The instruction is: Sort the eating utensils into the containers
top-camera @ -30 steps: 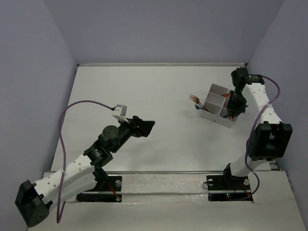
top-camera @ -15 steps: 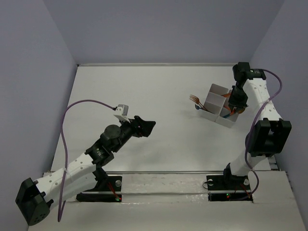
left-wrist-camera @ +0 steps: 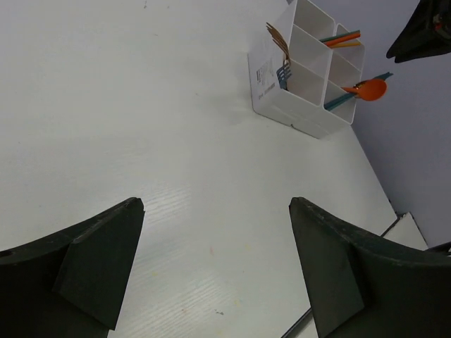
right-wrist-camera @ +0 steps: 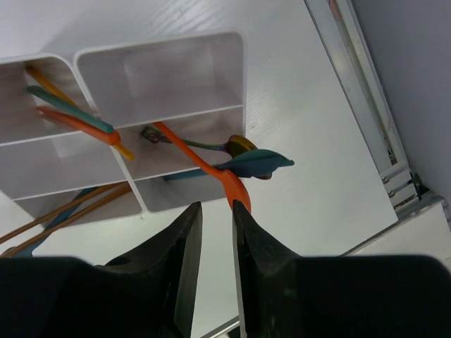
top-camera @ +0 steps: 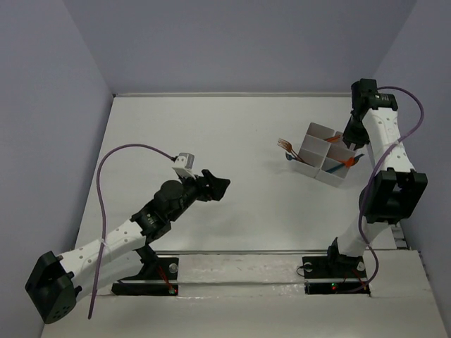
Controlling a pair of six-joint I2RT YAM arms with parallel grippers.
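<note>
- The tray (top-camera: 306, 167) is set close to the right edge of the counter (top-camera: 211, 127), rather nearer the far right corner. It is a square box of thin, translucent white plastic with rounded corners, split by thin walls into six compartments.
- An orange spoon (right-wrist-camera: 201, 165), slim and glossy, is laid slantwise in a compartment on the side towards the right edge, with its oval bowl hung out over the rim.
- A teal utensil (right-wrist-camera: 257, 163) with a flat, leaf-shaped end is crossed beside that spoon, and a rounded copper bowl (right-wrist-camera: 243, 144) is seen just behind it.
- Thin copper forks (top-camera: 285, 146) are leaned out of the compartment facing the left edge, their tines fanned past the rim. A teal fork (left-wrist-camera: 283, 72) is tucked under them.
- Straight orange and teal handles (left-wrist-camera: 342, 36) are propped in a far compartment.
- The right claw (right-wrist-camera: 216, 210), with smooth black wedge fingers, is held above the tray and clear of the spoon. Its fingers are parted only by a narrow slit, and nothing is pinched.
- The left claw (left-wrist-camera: 215, 204), matte black with blunt, slab-like fingers, is spread wide around nothing. It is held over the middle of the counter, nearer the near edge and well apart from the tray.
- The counter is white and matte, with a faint fine grain.
</note>
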